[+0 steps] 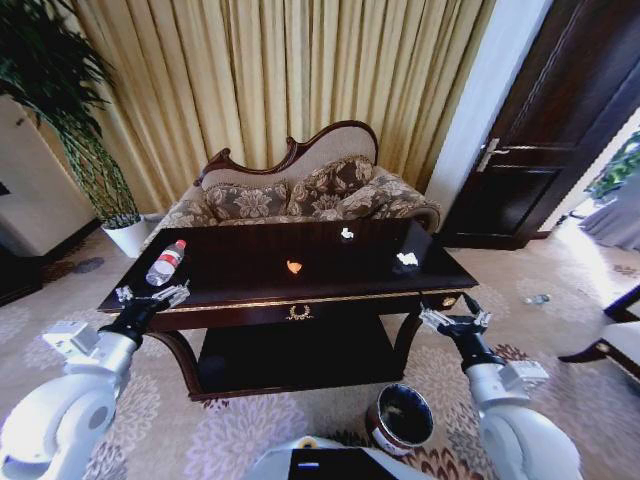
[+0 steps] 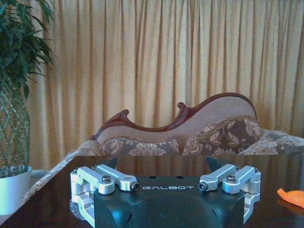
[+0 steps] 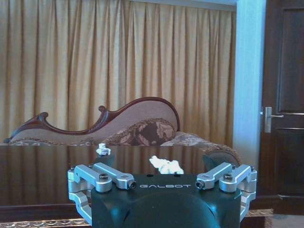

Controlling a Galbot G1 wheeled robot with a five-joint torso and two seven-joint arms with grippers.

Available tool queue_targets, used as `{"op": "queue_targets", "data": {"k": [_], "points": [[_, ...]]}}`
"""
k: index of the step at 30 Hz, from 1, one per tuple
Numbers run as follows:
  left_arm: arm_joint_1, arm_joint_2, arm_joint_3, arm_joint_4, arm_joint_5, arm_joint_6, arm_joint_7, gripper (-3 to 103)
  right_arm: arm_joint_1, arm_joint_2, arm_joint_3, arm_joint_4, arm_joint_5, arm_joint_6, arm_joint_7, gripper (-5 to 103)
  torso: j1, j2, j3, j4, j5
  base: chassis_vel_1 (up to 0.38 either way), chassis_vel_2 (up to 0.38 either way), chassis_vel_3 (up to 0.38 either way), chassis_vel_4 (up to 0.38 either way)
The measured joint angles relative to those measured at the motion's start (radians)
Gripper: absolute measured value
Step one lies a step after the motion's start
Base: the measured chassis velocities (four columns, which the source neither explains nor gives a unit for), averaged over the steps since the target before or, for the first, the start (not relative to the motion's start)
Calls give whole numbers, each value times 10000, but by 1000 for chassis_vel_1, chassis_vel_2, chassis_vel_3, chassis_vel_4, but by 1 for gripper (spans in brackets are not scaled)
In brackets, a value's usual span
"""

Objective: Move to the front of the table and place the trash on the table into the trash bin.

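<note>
Heavy gold curtains [image 1: 300,80] hang in deep folds across the far wall, glowing warmly with daylight behind them. In front of them stands a carved wooden sofa [image 1: 300,185] with a curving back and floral brown cushions [image 1: 330,190]. A tall leafy plant [image 1: 60,110] in a white pot [image 1: 128,236] fills the corner beside it. Off to the other side, a dark panelled door [image 1: 555,130] with a metal handle [image 1: 492,152] sits beside a pale strip of wall [image 1: 490,100]. The floor is covered by a beige carpet [image 1: 560,290] patterned with flowers, and bright light spills across it near the door.
</note>
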Motion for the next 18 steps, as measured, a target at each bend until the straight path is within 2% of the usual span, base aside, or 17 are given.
{"op": "queue_targets", "data": {"k": [4,7,11,14,17,18], "points": [[6,4,5,-2,22,-54,57,100,16,-21,19,0,2,-2,4,100,-1,0,0,1,1,40,48,36,55],[-9,8,56,52,68,-308,15,100,21,-22,19,-3,4,-2,15,100,-1,0,0,5,1,50,39,51,43],[-3,16,72,81,102,-482,-7,100,86,-97,-39,4,9,-19,177,100,0,0,0,-4,1,0,0,0,0],[26,17,38,56,99,-450,-18,100,203,-314,-120,90,66,-224,450,100,-1,0,0,-4,1,0,0,0,0],[28,117,-47,-32,31,-397,-148,100,747,-1100,-177,336,580,-1024,1187,100,-1,0,0,2,0,0,0,0,0],[28,117,-47,-32,31,-397,-148,100,747,-1100,-177,336,580,-1024,1187,100,-1,0,0,2,0,0,0,0,0]]}}
